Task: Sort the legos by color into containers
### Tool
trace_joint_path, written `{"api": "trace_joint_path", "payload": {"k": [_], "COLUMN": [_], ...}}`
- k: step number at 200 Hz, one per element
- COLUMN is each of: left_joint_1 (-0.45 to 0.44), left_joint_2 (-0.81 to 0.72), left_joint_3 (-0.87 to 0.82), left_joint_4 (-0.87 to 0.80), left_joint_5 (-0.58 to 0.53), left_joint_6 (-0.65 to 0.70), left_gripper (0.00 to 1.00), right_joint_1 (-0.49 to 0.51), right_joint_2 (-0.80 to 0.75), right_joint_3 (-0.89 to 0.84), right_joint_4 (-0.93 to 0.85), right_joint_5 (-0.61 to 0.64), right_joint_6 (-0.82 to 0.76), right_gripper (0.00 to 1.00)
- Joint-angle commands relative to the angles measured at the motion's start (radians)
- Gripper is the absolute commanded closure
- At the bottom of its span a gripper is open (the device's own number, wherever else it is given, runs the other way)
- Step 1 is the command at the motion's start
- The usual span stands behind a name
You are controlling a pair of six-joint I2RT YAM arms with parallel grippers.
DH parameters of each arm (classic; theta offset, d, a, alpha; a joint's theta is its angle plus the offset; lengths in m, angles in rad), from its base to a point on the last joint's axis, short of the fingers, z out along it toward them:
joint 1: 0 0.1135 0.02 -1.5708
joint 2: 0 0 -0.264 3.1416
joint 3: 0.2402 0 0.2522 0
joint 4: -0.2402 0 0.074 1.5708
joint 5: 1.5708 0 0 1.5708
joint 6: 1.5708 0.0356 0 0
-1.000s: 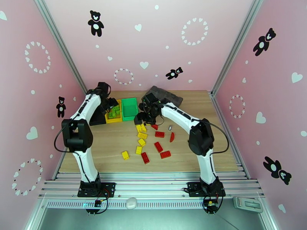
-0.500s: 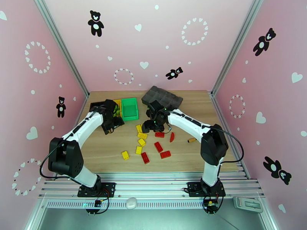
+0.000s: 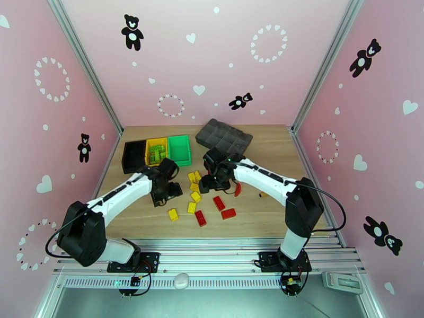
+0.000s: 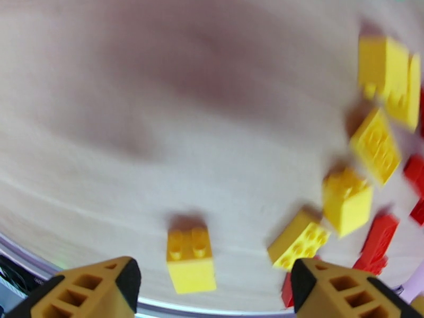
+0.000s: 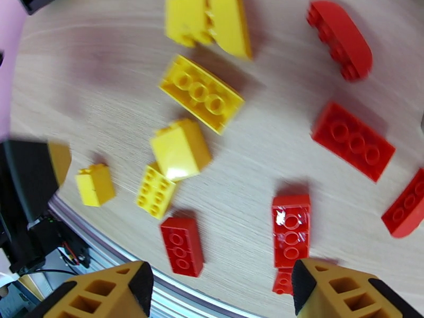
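Observation:
Yellow and red legos lie scattered mid-table, among them a yellow brick (image 3: 173,214) and a red brick (image 3: 200,218). At the back left stand the black (image 3: 134,156), yellow (image 3: 156,144) and green (image 3: 179,149) containers; lime green legos (image 3: 156,153) lie in the yellow one. My left gripper (image 3: 167,195) hovers open just left of the pile, with a yellow brick (image 4: 190,258) on the table under its fingers (image 4: 214,298). Over the pile's far side my right gripper (image 3: 212,179) is open and empty (image 5: 220,298), above yellow (image 5: 201,94) and red (image 5: 352,140) bricks.
A dark grey compartment tray (image 3: 223,134) sits at the back centre, behind the right gripper. A thin orange-handled tool (image 3: 262,195) lies right of the pile. Pink walls close the table on three sides, and a metal rail runs along its near edge.
My left arm has swung away from the bins and come forward to the left side of the pile. The right gripper has drifted slightly nearer over the bricks.

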Motion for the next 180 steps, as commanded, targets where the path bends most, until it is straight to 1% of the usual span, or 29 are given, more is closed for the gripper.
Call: {"api": "trace_joint_path", "payload": {"k": [1,21,41,55,62,95,138,167,180], "left_joint_1": [-0.057,-0.11,-0.136,-0.136,-0.136,-0.137,-0.136,-0.13,-0.126], "left_joint_2": [-0.036,-0.05,-0.061,-0.057,-0.05,-0.002,0.055,0.08,0.087], "left_joint_3": [-0.051,-0.086,-0.125,-0.126,-0.156,-0.142,-0.153,-0.141,-0.14], "left_joint_4": [0.009,0.009,0.031,0.048,0.053,0.068,0.122,0.122,0.118], "left_joint_5": [-0.005,-0.008,-0.004,-0.002,-0.004,-0.02,-0.009,-0.02,-0.021], "left_joint_6": [-0.08,-0.115,-0.142,-0.148,-0.147,-0.134,-0.143,-0.132,-0.124], "left_gripper": [0.23,0.24,0.25,0.27,0.28,0.33,0.39,0.45,0.51], "right_joint_1": [0.022,0.036,0.044,0.044,0.045,0.048,0.049,0.049,0.049], "right_joint_2": [-0.054,-0.069,-0.087,-0.096,-0.098,-0.098,-0.1,-0.098,-0.096], "right_joint_3": [-0.054,-0.092,-0.121,-0.135,-0.137,-0.135,-0.132,-0.125,-0.123], "right_joint_4": [0.004,0.01,0.015,0.02,0.023,0.023,0.018,0.027,0.041], "right_joint_5": [0.027,0.034,0.039,0.04,0.04,0.035,0.036,0.026,0.01], "right_joint_6": [0.023,0.033,0.041,0.047,0.048,0.049,0.046,0.04,0.033], "right_gripper": [0.27,0.27,0.27,0.27,0.27,0.27,0.27,0.27,0.27]}}
